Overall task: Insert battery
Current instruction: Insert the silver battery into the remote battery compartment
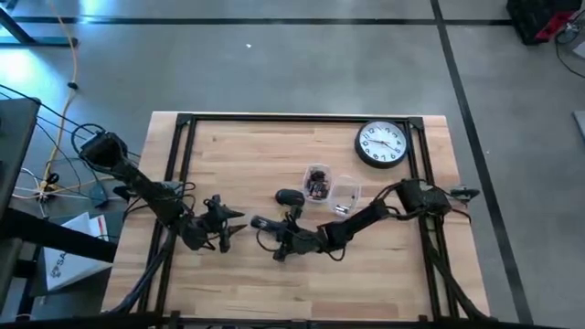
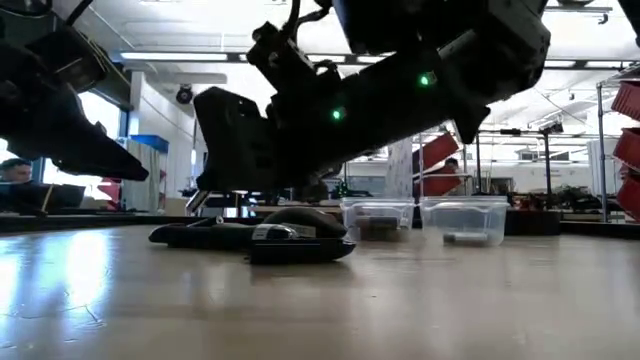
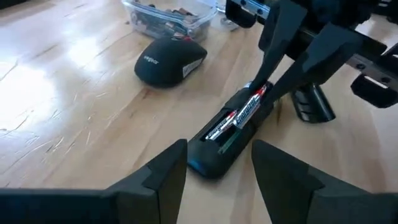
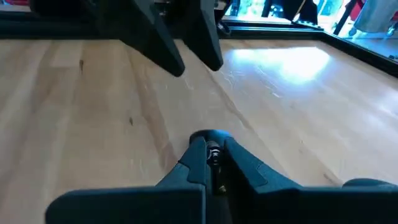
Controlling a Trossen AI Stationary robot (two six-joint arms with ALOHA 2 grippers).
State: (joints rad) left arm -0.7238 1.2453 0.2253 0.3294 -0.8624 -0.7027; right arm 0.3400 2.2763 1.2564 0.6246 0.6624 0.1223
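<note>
Near the middle of the worktop [image 1: 366, 283], a dark device [image 3: 231, 137] lies flat with its compartment open upward, and a battery [image 3: 244, 113] rests lengthwise in that slot. The right gripper [image 3: 264, 84] is down over the far end of the device, its fingers pinched close together on the end of the battery, as its own wrist view also suggests. The left gripper [image 3: 217, 174] hovers just beside the device's near end, fingers spread wide and holding nothing.

The main risk, as I judge it, is that the battery is not fully seated: one end looks slightly raised where the right gripper meets it. Pressing down off-centre could pop it out of the slot or tip it sideways. Because nothing pins the device, a push along its length could slide it across the smooth wood toward the left gripper. Letting go too early may allow the spring contact to eject the battery.

Just beyond, a black mouse [image 3: 169, 60] and two clear tubs [image 1: 331, 188] of small parts sit near enough to be knocked by a wide swing. A wall clock [image 1: 381, 144] lies well apart at the far right.
</note>
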